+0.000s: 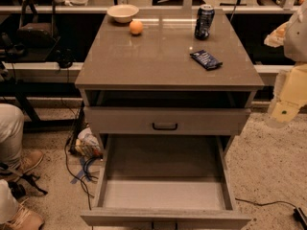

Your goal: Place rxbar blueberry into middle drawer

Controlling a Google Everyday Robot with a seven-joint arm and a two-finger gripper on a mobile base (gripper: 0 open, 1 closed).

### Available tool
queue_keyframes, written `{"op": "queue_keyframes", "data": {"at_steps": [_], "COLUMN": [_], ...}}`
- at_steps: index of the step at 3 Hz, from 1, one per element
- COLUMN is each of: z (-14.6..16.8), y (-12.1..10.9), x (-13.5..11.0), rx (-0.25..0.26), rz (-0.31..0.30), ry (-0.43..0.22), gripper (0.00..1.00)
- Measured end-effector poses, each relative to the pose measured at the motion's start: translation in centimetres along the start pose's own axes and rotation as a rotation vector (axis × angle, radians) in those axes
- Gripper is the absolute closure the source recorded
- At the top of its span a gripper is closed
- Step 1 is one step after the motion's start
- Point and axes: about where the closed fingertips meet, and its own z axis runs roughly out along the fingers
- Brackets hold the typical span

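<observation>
One rxbar blueberry (206, 59) lies flat on the worktop (153, 56), free for grasping; the middle drawer (163, 193) stands open to receive it; the claw (284, 113) hangs at right, state indiscernible.

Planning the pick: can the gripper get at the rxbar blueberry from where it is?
Probably yes. The gripper hangs to the right of the cabinet, and the rxbar blueberry lies flat near that edge of the top, uncovered; the can stands apart behind it.
</observation>
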Motion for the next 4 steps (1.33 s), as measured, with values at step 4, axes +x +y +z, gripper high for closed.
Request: {"op": "queue_keyframes", "data": {"at_steps": [4], "z": [5.2], "y": [-14.6], "x": [1.6], "rx": [0.139], "rz": [0.338], "ry": [-0.252], "gripper": [0.00]}}
